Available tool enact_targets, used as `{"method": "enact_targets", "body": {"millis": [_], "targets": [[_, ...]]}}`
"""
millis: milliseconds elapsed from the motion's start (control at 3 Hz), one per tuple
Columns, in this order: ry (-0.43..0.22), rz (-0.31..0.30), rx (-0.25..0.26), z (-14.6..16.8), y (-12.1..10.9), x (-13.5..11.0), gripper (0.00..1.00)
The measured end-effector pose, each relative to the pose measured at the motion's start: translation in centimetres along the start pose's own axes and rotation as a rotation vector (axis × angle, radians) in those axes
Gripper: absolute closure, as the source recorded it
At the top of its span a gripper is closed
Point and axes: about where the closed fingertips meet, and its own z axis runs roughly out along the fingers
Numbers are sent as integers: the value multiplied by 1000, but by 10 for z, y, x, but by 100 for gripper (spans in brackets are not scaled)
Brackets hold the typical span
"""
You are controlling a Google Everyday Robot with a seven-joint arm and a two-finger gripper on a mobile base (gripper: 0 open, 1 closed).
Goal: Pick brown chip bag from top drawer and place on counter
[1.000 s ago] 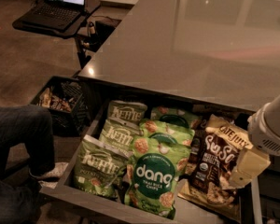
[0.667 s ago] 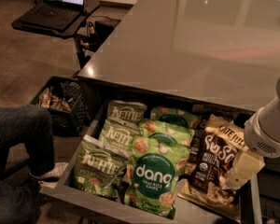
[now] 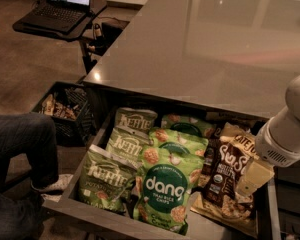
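The top drawer stands pulled open under the counter, a glossy grey top. The brown chip bag lies at the drawer's right end, its tan "LATE JULY" band at the top and chips pictured at the bottom. My gripper comes in from the right on a white arm and hangs over the bag's right edge, covering part of it. Whether it touches the bag is unclear.
Green Kettle bags and green dang bags fill the drawer's left and middle. A black wire crate with snacks sits on the floor to the left. A person's leg is beside the drawer. A laptop rests on a stand at the back left.
My arm and gripper have shifted slightly left, further over the brown chip bag's right edge. The bags have not moved.
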Motion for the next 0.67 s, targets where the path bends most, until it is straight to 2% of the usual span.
{"method": "enact_targets", "body": {"millis": [667], "targets": [[5,45,17,12,-16,2,12]]}}
